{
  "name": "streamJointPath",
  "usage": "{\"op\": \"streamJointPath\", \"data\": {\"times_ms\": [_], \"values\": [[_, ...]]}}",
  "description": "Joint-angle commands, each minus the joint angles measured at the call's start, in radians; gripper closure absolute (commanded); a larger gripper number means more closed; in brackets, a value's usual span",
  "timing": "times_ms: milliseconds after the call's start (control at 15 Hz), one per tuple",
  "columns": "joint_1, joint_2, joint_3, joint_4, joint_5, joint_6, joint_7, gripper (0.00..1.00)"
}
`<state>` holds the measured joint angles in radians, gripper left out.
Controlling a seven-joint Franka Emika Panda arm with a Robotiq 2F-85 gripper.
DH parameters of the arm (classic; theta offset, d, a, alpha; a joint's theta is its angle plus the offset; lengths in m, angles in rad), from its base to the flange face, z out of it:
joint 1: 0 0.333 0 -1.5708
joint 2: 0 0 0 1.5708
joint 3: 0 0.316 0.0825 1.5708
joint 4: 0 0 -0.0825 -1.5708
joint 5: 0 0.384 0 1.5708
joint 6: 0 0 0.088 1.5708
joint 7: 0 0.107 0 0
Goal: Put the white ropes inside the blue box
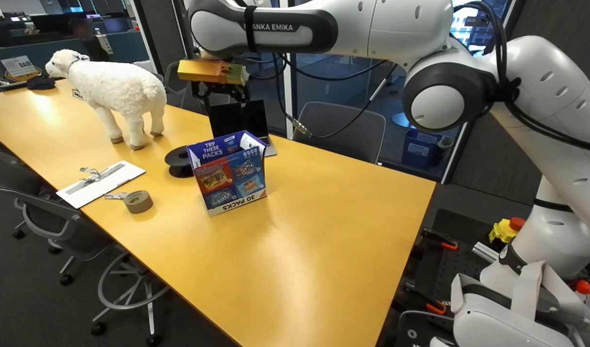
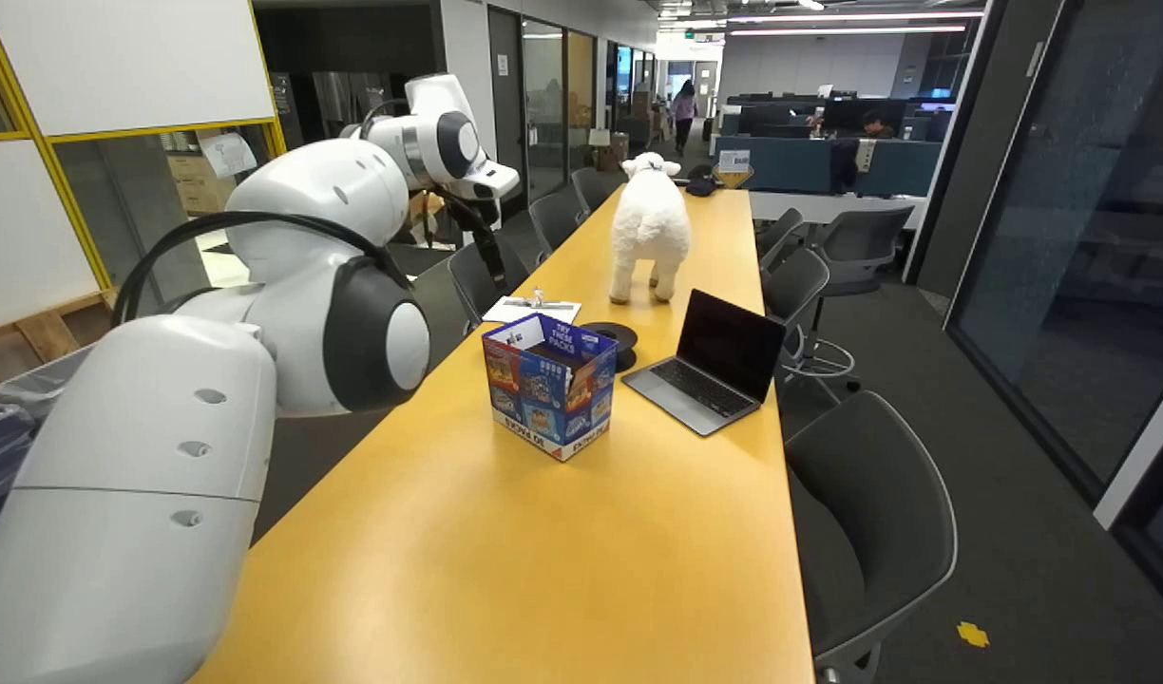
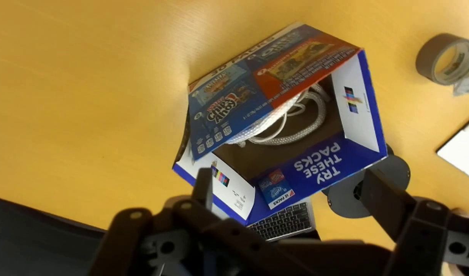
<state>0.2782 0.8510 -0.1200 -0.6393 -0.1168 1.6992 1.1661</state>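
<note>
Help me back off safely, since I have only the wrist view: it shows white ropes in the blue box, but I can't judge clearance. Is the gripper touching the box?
Observer: No, in both exterior views a gap shows between the gripper and the blue box.
Operator: What is that keyboard part of?
Observer: A laptop, standing open in both exterior views.
Operator: Anything tall outside my view?
Observer: Yes, in both exterior views a white toy sheep stands on the table.

Wrist view nearest, downward, all sharing blue box [image 1: 231,179]
</note>
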Motion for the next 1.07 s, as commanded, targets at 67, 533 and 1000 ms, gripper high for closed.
{"op": "streamJointPath", "data": {"times_ms": [67,533,1000], "values": [[-0.072,-0.155,0.048,-0.15,0.04,-0.082,-0.285,0.0],[-0.224,-0.383,0.076,-0.455,0.103,-0.099,-0.741,0.0],[-0.353,-0.629,0.057,-0.792,0.13,-0.156,-1.21,0.0]]}}
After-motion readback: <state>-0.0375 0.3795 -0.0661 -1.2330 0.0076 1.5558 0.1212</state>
